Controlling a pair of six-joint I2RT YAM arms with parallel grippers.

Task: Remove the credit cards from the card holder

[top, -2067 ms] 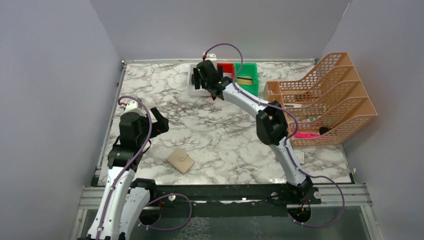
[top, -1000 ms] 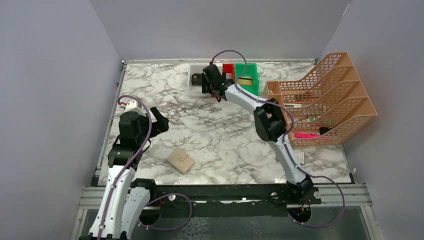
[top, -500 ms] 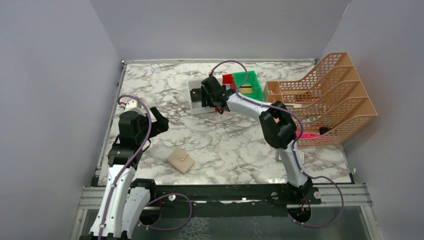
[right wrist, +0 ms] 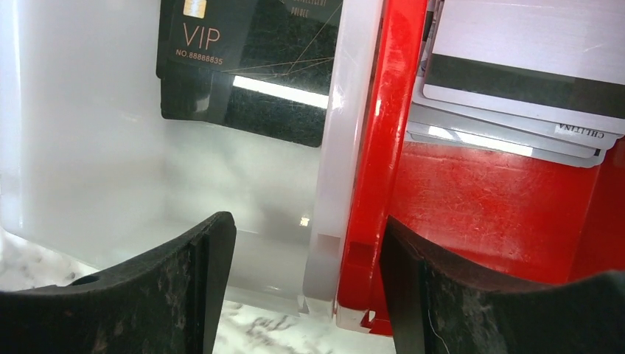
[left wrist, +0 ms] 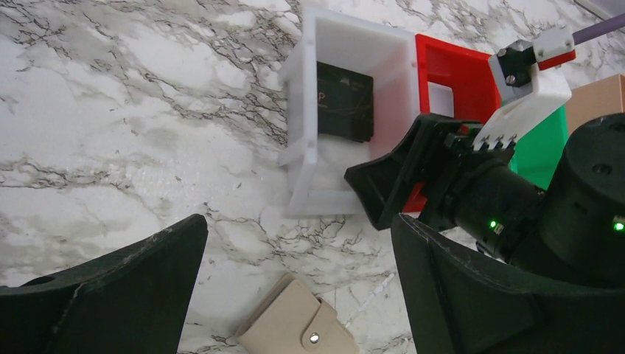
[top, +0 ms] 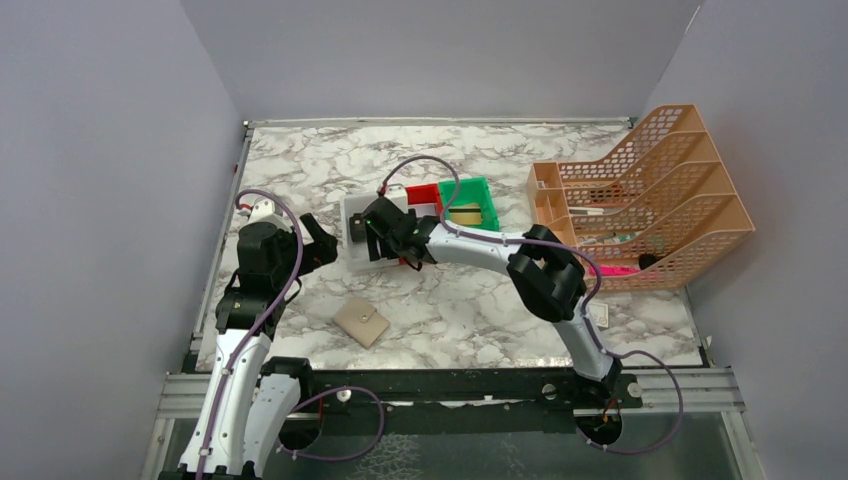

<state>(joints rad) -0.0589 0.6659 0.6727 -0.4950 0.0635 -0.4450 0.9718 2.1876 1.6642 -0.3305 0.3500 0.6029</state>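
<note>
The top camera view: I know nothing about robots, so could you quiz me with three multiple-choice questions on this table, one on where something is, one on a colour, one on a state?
1. Where does the tan card holder lie?
A) inside a bin
B) on the marble table
C) on the floor

2. What colour is the bin between the white bin and the green bin?
A) red
B) blue
C) yellow

3. The card holder is:
A) spread open
B) standing on edge
C) folded shut, tab snapped

Answers:
1 B, it rests flat on bare marble, outside every bin.
2 A, the red bin sits between them.
3 C, the left wrist view shows its tab snapped down.
</note>
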